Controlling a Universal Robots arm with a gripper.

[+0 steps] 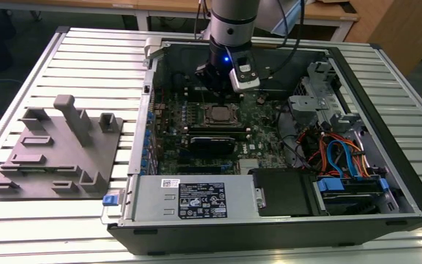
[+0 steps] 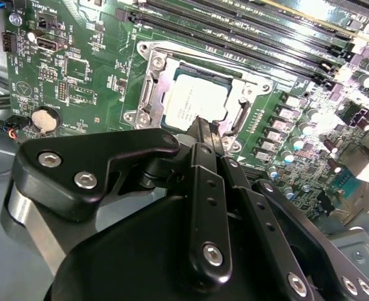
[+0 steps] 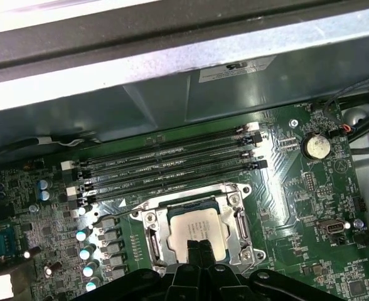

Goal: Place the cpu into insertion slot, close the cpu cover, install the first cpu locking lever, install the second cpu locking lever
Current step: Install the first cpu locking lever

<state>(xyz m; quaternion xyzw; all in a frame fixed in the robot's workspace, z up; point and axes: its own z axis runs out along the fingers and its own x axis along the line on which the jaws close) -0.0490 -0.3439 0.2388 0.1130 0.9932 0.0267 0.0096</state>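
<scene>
The cpu (image 2: 196, 102) is a silver-grey square chip lying flat in the insertion slot (image 1: 221, 114) on the green board inside the open computer case. Its metal face also shows in the first wrist view (image 3: 194, 229). The cpu cover (image 2: 148, 84) is a silver frame that lies down flat around the chip, and its rim appears too in the first wrist view (image 3: 152, 233). My gripper (image 2: 204, 126) hangs just above the chip's edge with its black fingers pressed together and nothing between them. It is seen over the socket in the first wrist view (image 3: 197, 246) and the exterior view (image 1: 213, 92).
Long black memory slots (image 3: 165, 166) run beside the socket, near the case wall (image 3: 172, 94). A coin battery (image 2: 44, 118) sits on the board. The power supply (image 1: 196, 201), a drive cage with cables (image 1: 343, 157) and a grey fixture block (image 1: 57, 148) on the table lie around.
</scene>
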